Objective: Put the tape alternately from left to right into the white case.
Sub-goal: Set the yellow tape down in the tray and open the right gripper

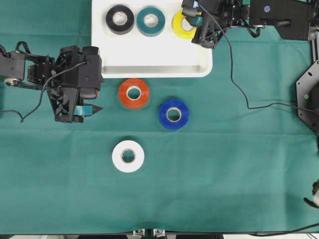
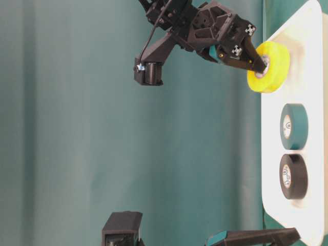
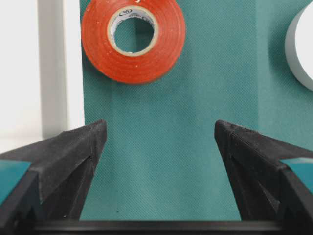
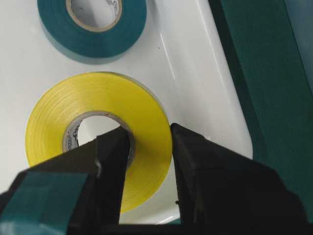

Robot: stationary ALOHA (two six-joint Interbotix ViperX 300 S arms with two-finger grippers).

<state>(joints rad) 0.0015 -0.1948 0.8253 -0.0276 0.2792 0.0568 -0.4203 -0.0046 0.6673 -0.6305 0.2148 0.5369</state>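
Tape rolls were found at the halfway stage of the transfer. Two rolls lay flat inside the white case (image 1: 149,64): the black roll (image 1: 120,19) at its left and the teal roll (image 1: 151,21) just beside it. The yellow roll (image 1: 182,26) was third in line, held over the case's right end by the right gripper (image 1: 192,21), whose fingers (image 4: 193,161) were closed on its wall, one inside the core and one outside; the table-level view showed it tilted and apparently not yet set down. Three rolls remained on the green bench (image 1: 239,189): the red-orange roll (image 1: 133,93) just below the case rim, the blue roll (image 1: 174,114) near it, and the white roll (image 1: 128,156) further down. The left gripper (image 1: 82,110) stood well open and empty, its fingers (image 3: 73,152) facing the red-orange roll, judged the likely next item.
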